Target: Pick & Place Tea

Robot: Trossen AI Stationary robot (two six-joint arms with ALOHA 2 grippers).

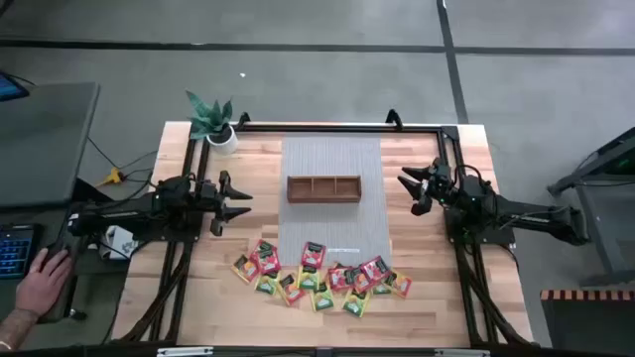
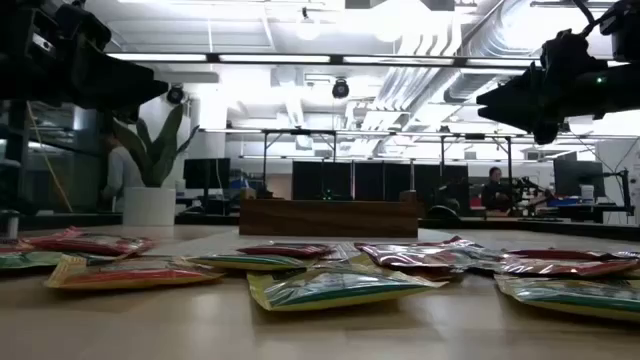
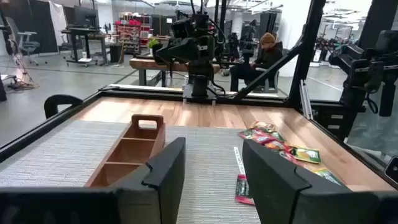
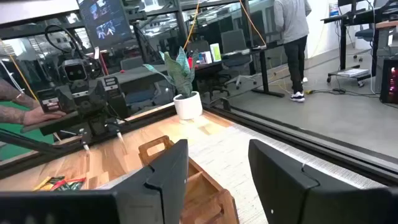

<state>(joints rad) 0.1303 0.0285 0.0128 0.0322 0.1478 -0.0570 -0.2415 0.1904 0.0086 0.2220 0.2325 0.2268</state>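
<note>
Wooden table (image 1: 427, 297) surface carries a grey mat with the brown tray (image 1: 323, 188) at its centre; we use that tray as the reference for every position below.

Left of the tray, and well apart from it, we find the left gripper (image 1: 238, 201) raised above the table, fingers pointing toward the tray. Its jaws stand part open, as its own wrist view shows, and hold nothing.

Nearer the table's front edge than the tray, the tea (image 1: 319, 276) lies in a loose band of red, yellow and green packets. The band's long axis runs left to right, parallel to the tray's long side. It starts left of the tray's left end and ends well past the tray's right end. Several packets overlap; all lie flat.

Right of the tray, the right gripper (image 1: 412, 188) is raised at a similar stand-off, jaws likewise part open and empty.

We judge neither arm clearly nearer: the band sits between them, forward of both. Each gripper must travel toward the front edge and descend; the left arm suits the band's left packets, the right arm its right packets.
</note>
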